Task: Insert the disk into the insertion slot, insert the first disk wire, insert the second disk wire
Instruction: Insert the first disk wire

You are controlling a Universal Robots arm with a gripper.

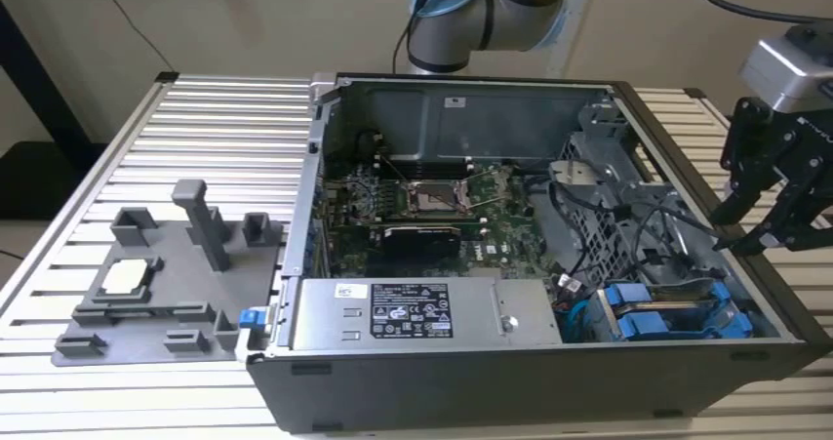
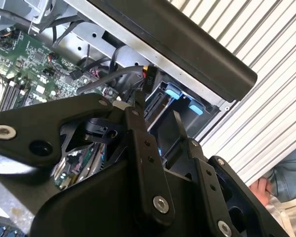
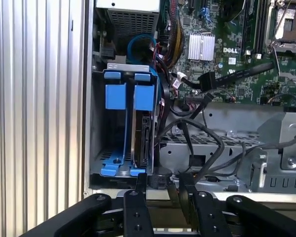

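Near the slotted disk [image 3: 144, 140], the gripper [image 3: 163, 181] hangs partly open, holding nothing.

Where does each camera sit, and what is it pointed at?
Exterior view: off the arm, looking down into the open computer case; the arm stands behind it, and the gripper hangs at the exterior view's right.
First wrist view: on the wrist, looking past the open gripper into the drive bay, where the disk stands in a blue carrier.
Second wrist view: on the wrist, looking over the gripper's linkage at the motherboard; a person's hand shows outside the case.
Shared: both wrist views show the gripper and a blue carrier.
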